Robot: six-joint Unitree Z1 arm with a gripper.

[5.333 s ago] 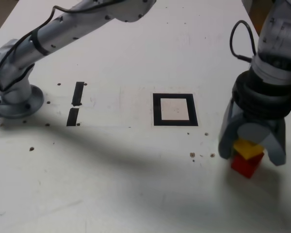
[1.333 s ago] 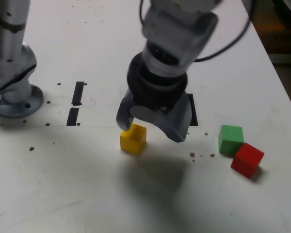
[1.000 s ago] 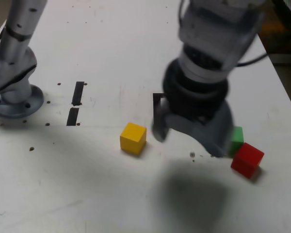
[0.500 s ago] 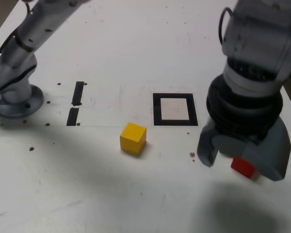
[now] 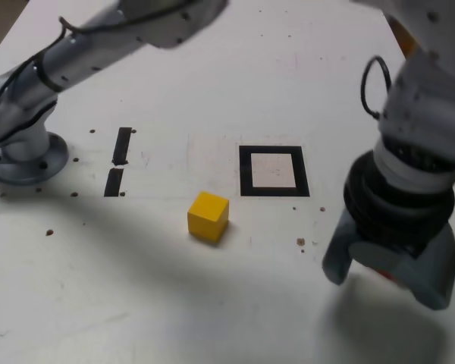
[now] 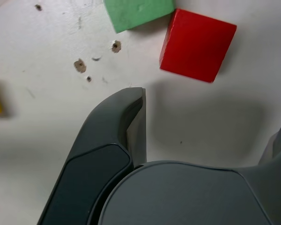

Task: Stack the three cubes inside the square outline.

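The gripper [image 5: 387, 267] is hanging with its jaws spread wide and nothing between them, over the table [image 5: 235, 303] at the exterior view's right. The red cube [image 6: 197, 44] and green cube [image 6: 138, 12] are sitting close together just past its fingertips. The yellow cube [image 5: 208, 216] is resting alone, near the square outline [image 5: 273, 171], whose white centre is lying bare.

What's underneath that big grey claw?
Under the open gripper, the wrist view shows a red cube and a green cube touching on the table. The exterior view shows only a sliver of the red one.
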